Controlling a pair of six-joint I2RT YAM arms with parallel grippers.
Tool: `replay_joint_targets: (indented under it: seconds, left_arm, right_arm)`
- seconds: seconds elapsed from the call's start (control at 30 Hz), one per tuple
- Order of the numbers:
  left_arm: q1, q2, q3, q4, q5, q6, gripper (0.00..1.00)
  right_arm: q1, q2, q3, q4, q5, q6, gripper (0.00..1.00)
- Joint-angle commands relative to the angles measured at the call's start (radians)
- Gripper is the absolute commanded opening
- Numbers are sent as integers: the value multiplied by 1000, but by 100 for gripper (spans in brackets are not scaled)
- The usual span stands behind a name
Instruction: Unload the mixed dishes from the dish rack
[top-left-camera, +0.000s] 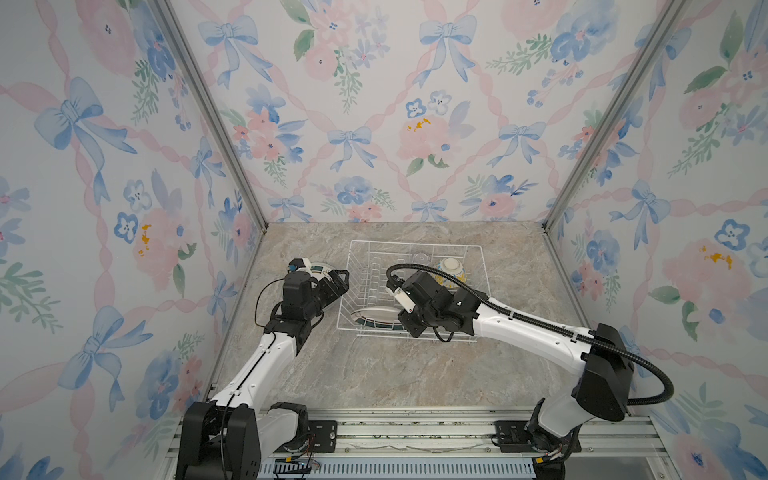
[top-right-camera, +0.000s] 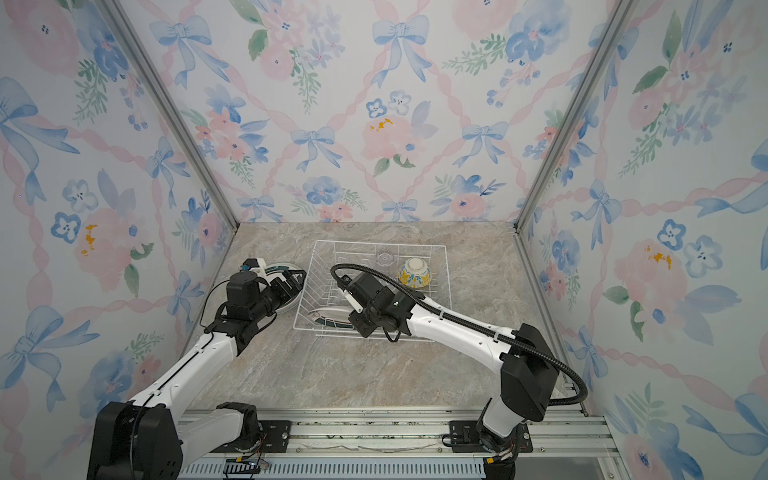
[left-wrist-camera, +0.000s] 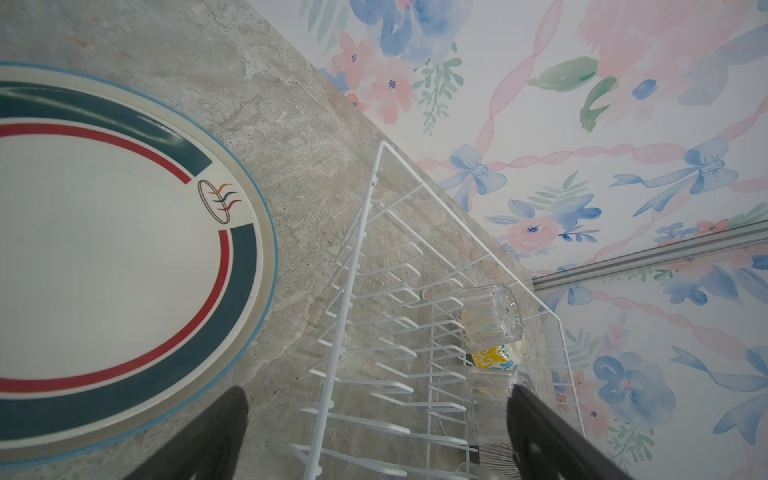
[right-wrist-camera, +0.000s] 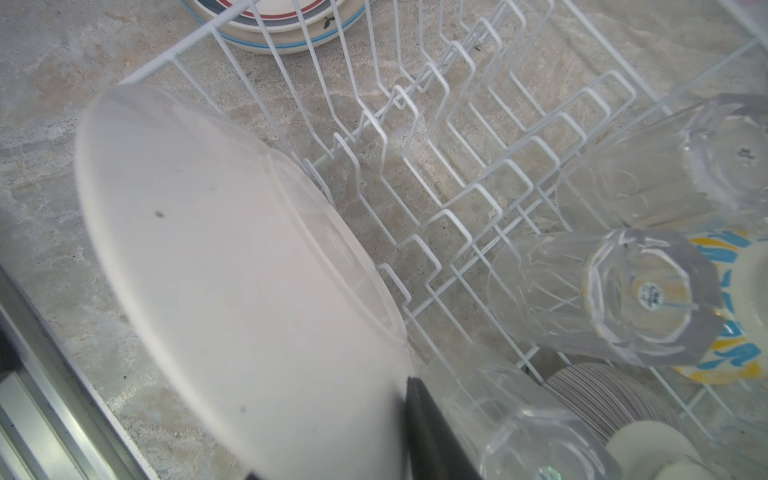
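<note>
The dish rack (right-wrist-camera: 469, 195) is white-coated wire; inside it stand clear faceted glass cups (right-wrist-camera: 602, 291) and a smooth white plate (right-wrist-camera: 228, 270); beneath it lies the marbled, stone-look counter (top-left-camera: 395, 365).

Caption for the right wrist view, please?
Right gripper straddling the plate in the dish rack, three clear glass cups alongside.

Both top views are bright and evenly lit by soft, diffuse light, leaving only faint shadows on the tabletop (top-left-camera: 374, 374), with wide-angle stretching toward the frame edges. In the right wrist view the near plate (right-wrist-camera: 208, 270) is washed out and soft; in the left wrist view the fingers (left-wrist-camera: 216, 436) of the left gripper (left-wrist-camera: 376, 395) are dark and blurred.
</note>
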Motion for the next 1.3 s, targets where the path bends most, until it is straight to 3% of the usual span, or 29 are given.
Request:
replay_joint_targets:
  seconds: [0.0, 0.27, 0.77, 1.27]
  left_arm:
    - [-8, -6, -12, 17, -4, -11, 98]
    - [-23, 12, 5, 16, -8, -10, 98]
    - [-54, 26, 21, 14, -9, -11, 98]
    - [-61, 15, 33, 3, -16, -7, 98]
  right_arm:
    - [-5, -33, -31, 64, 94, 2, 35]
    - [-1, -70, -89, 134, 122, -1, 27]
    - [36, -122, -144, 211, 219, -64, 22]
    - [54, -171, -171, 274, 267, -90, 3]
